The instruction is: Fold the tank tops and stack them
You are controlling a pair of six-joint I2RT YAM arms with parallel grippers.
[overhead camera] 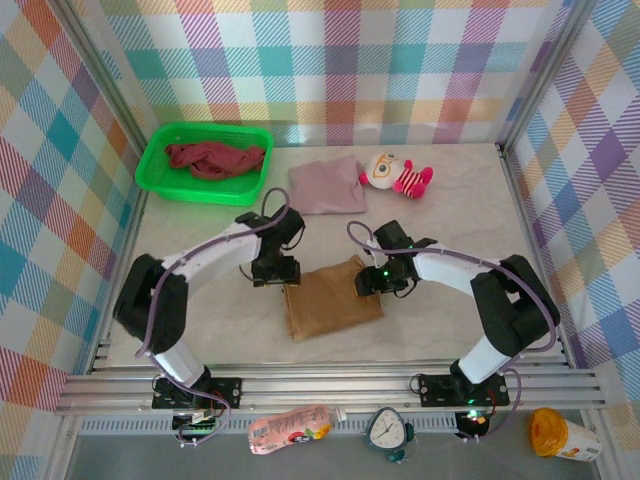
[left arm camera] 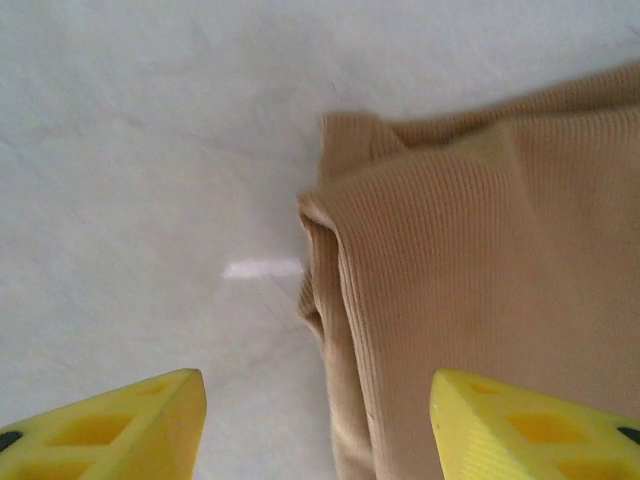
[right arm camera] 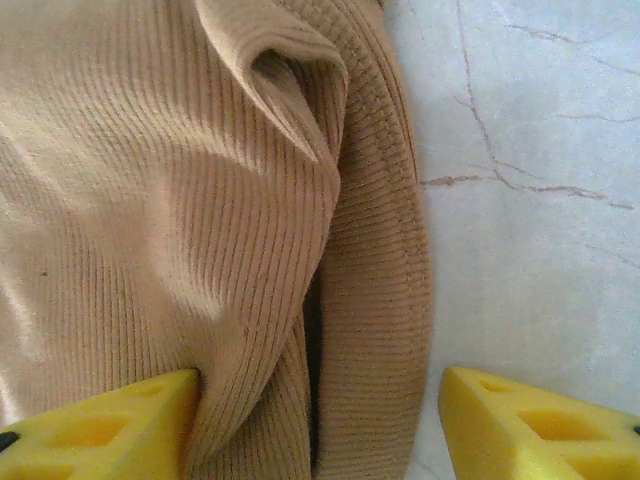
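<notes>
Located the tan-brown tank top (overhead camera: 330,300) at the middle of the table (overhead camera: 240,335), folded to a rough rectangle, with far corners bunched and layered edges not quite flush. Noted the dusty mauve-pink tank top (overhead camera: 325,185) folded flat toward the far side, just left of the striped plush toy (overhead camera: 395,175), and the dark maroon-red tank top (overhead camera: 213,158) heaped unfolded in the green basket (overhead camera: 155,183) at far left. Judged the step in hand as finishing the tan fold ahead of stacking. Recommend smoothing the puckered corners, squaring the edges, then taking both far corners together to keep any layer from slipping on the lift. Observed the left end effector (overhead camera: 275,272) over the far-left corner, spread wide and gripping nothing, set partly over bare table and partly over cloth. Observed the right end effector (overhead camera: 378,283) over the far-right edge, likewise spread, straddling the rolled hem without clamping it. Recorded both arms bent inward from the near bases, wrists pointing down.
</notes>
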